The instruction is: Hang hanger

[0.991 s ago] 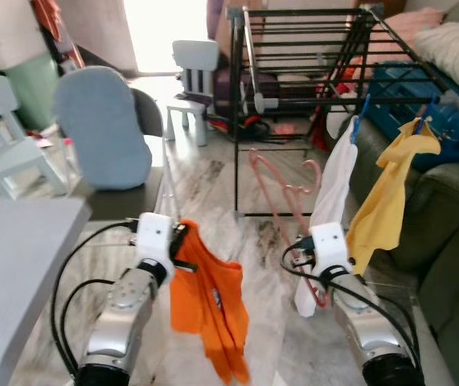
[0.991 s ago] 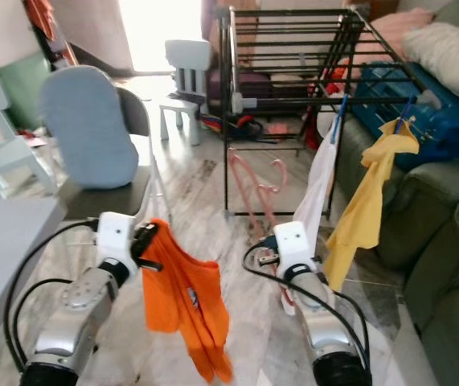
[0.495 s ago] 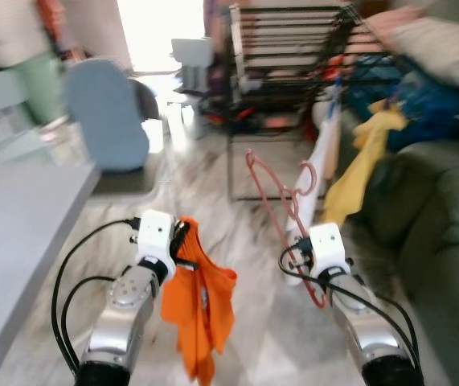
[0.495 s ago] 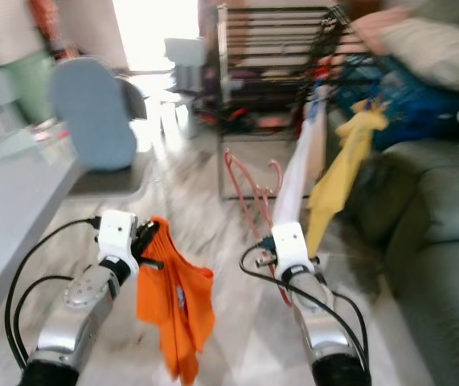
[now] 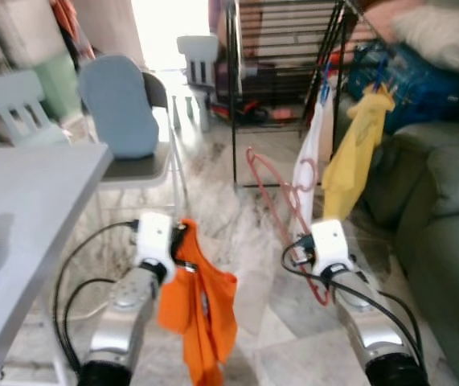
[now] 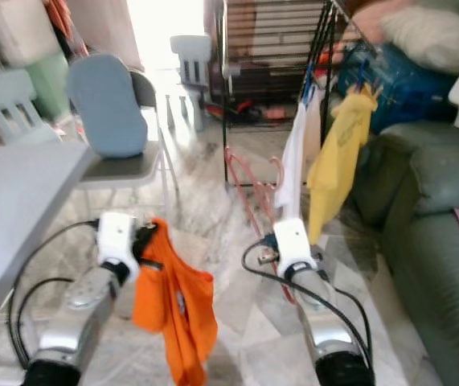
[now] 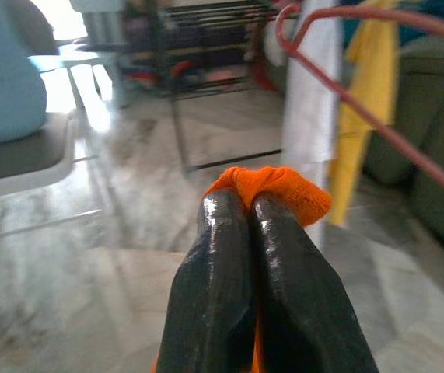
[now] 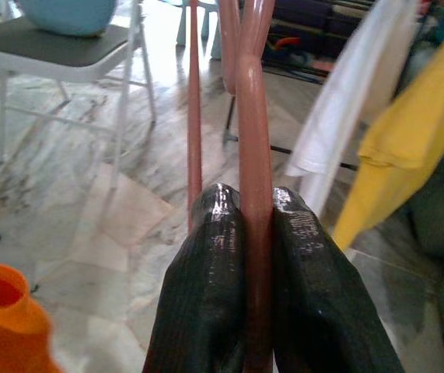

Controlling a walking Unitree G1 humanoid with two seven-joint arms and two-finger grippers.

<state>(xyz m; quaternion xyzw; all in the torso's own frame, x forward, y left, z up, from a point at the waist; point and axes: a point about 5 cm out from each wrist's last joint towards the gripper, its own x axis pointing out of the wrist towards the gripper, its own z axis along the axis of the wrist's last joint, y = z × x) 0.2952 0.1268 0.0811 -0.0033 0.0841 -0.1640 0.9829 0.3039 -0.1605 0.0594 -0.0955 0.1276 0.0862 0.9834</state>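
The right end effector [image 8: 254, 233] is clamped on a pink plastic hanger [image 5: 281, 197], its two black fingers squeezing one thin bar while the hook end rises ahead of it, toward the black drying rack [image 5: 281, 56] that stands well beyond. The left end effector [image 7: 249, 221] is pressed together on a fold of an orange garment [image 5: 201, 301], which dangles below it toward the marble floor [image 5: 249, 265]. The grip on the hanger looks narrow and far from the hook, so I judge it could pivot or slip between the fingers during travel and arrive at the wrong angle for a rail. A white cloth [image 5: 308, 161] and a yellow cloth [image 5: 356, 149] already hang from the rack ahead of the right end effector; the hook could snag them. The trailing garment could also catch underfoot or on the hanger beside it.
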